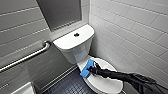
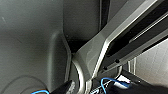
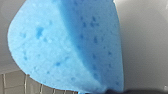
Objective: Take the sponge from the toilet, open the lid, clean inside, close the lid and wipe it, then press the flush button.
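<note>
The white toilet [image 1: 75, 42] stands in the corner with its lid [image 1: 106, 81] down. The small dark flush button [image 1: 76, 34] sits in the middle of the tank top. My right arm reaches in from the lower right, and its gripper [image 1: 92, 70] is shut on the bright blue sponge [image 1: 87, 68]. The sponge rests against the rear left part of the lid, near the tank. In the right wrist view the sponge [image 3: 67, 47] looms large and porous against the white ceramic.
A metal grab bar [image 1: 27, 57] runs along the left wall. A dark panel [image 1: 60, 12] hangs above the tank. White tiled wall [image 1: 135, 32] stands close on the right. Dark floor tiles [image 1: 72, 86] lie left of the bowl, with a white object [image 1: 23, 90] at lower left.
</note>
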